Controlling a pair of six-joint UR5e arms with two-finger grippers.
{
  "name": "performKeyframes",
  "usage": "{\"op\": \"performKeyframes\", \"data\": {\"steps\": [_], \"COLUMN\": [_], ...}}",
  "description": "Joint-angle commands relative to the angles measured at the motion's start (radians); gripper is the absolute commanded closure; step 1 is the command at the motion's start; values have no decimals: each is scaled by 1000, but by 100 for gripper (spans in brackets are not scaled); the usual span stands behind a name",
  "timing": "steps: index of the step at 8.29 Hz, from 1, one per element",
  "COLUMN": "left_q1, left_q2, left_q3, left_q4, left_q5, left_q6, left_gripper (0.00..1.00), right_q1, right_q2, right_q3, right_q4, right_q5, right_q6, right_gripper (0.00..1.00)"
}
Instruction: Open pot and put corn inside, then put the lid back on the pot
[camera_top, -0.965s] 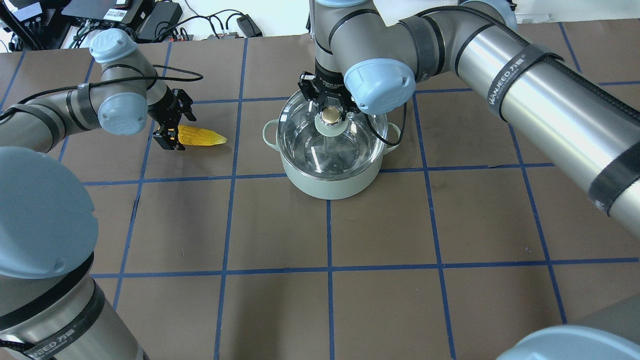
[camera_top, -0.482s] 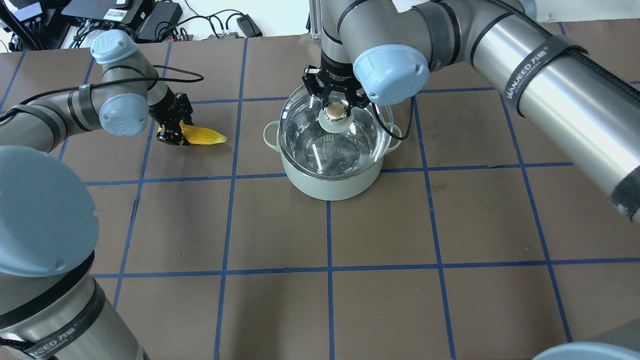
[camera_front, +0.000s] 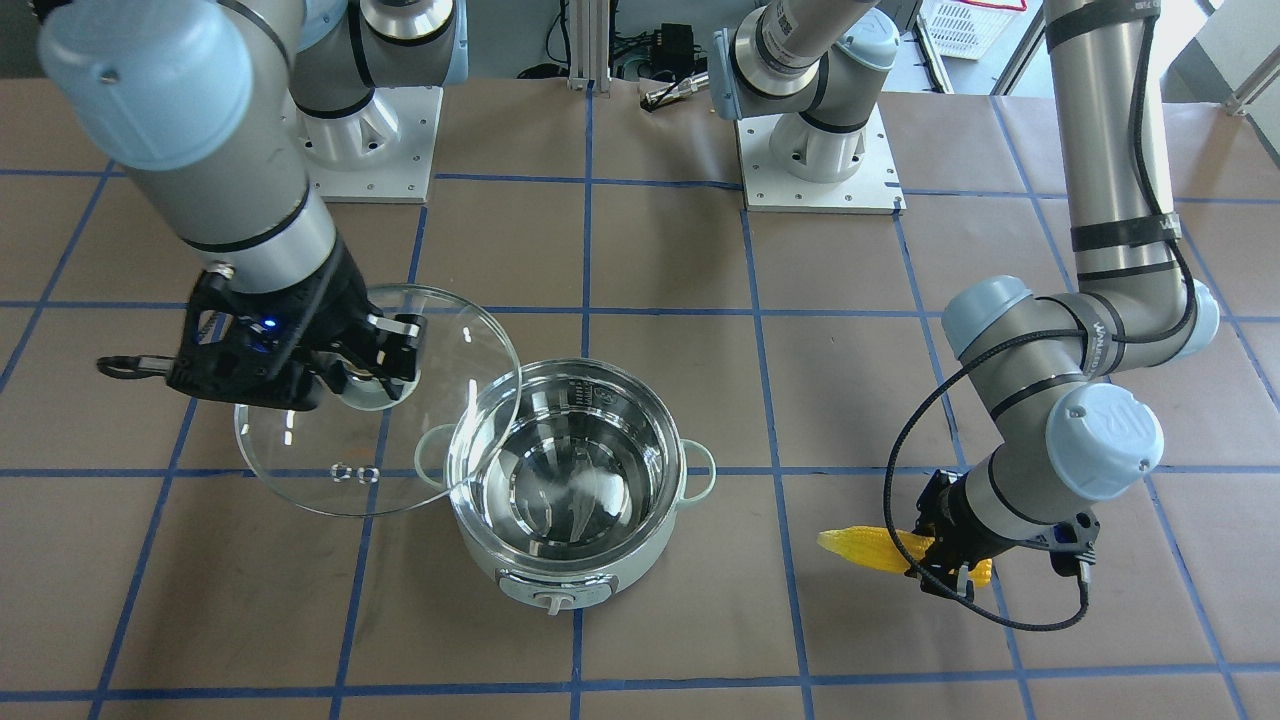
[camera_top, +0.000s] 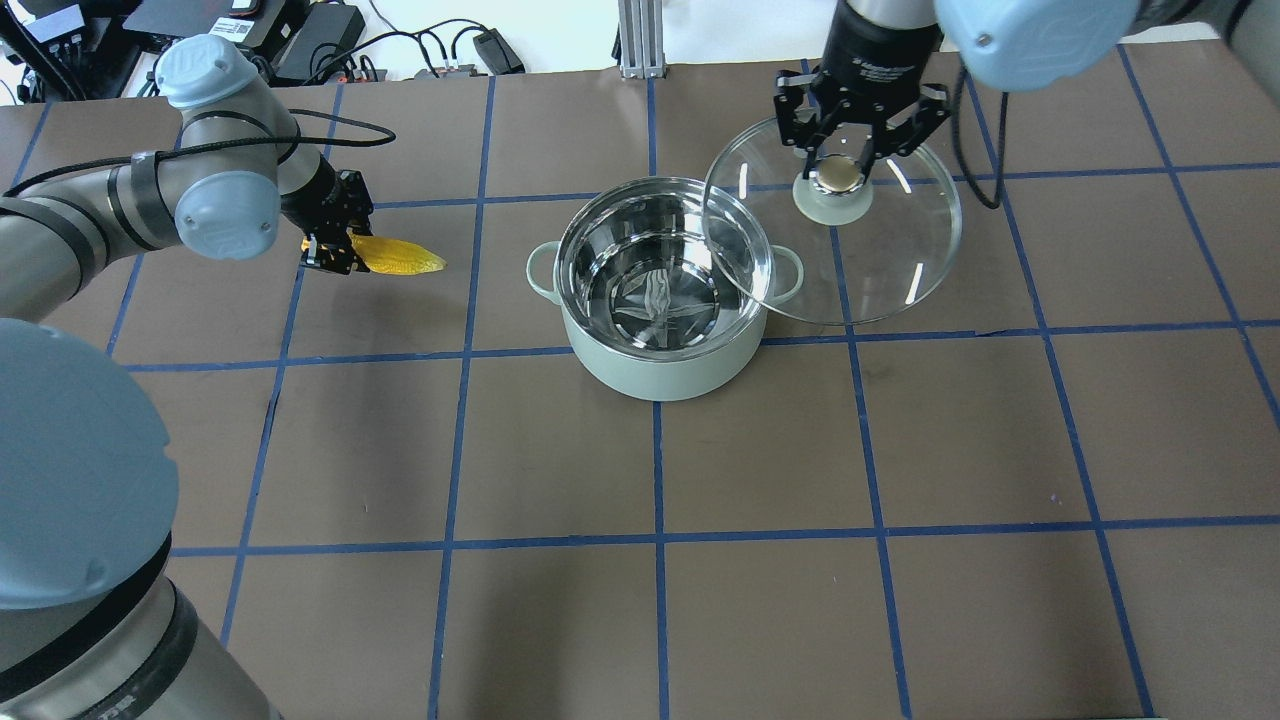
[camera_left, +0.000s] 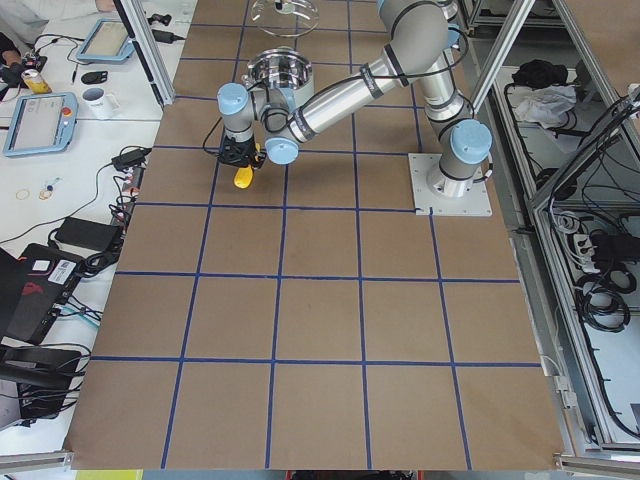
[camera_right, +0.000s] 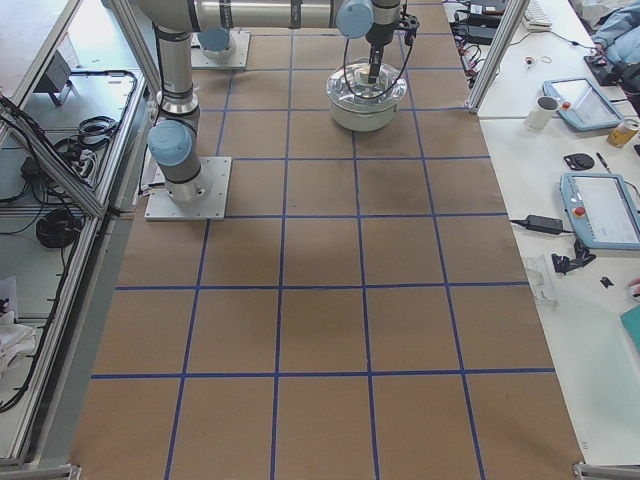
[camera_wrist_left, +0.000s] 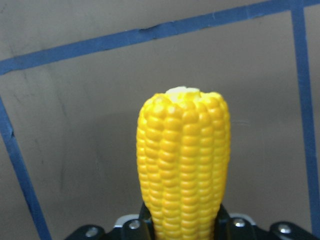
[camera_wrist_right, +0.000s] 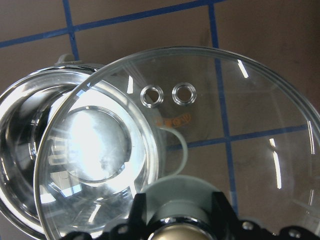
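Starting on the left: the left pincer (camera_top: 332, 250) is closed down on the fat end of the corn (camera_top: 400, 258). The corn lies roughly flat, with its tapered tip pointing toward the pot. I honestly can't say if it's touching the surface (camera_top: 760, 620) or hanging just above it. From the wrist cam it's just kernels sticking straight out between the fingers.

In the middle sits the pot (camera_top: 660, 370), open. All I can see inside is bare shiny steel with some glare off the bottom. It has one loop handle on each side, and the control knob faces away from the robot. The corn is well apart from it, off to the left.

On the right, the right pincer (camera_top: 838, 172) is clamped around the lid's (camera_top: 900, 260) ball knob and holds the lid up in the air, about level. The lid hangs mostly beside the pot rather than over it. From overhead only its left edge overlaps the pot's right rim and handle. The two little vent rings sit on the side away from the robot.
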Motion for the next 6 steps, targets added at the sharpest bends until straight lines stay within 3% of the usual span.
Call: {"op": "performKeyframes", "data": {"steps": [1, 6], "left_q1": [-14, -267], "left_q2": [123, 263], "left_q3": [0, 38], "left_q4": [-124, -117], "left_q5": [-6, -10], "left_q6": [-110, -223], "left_gripper": [100, 100], "right_q1": [-186, -286], "right_q2": [-67, -59], "right_q3": [0, 5], "right_q4": [88, 85], "right_q5": [-37, -62], "right_q6": [-303, -483], "right_gripper": [69, 71]}}
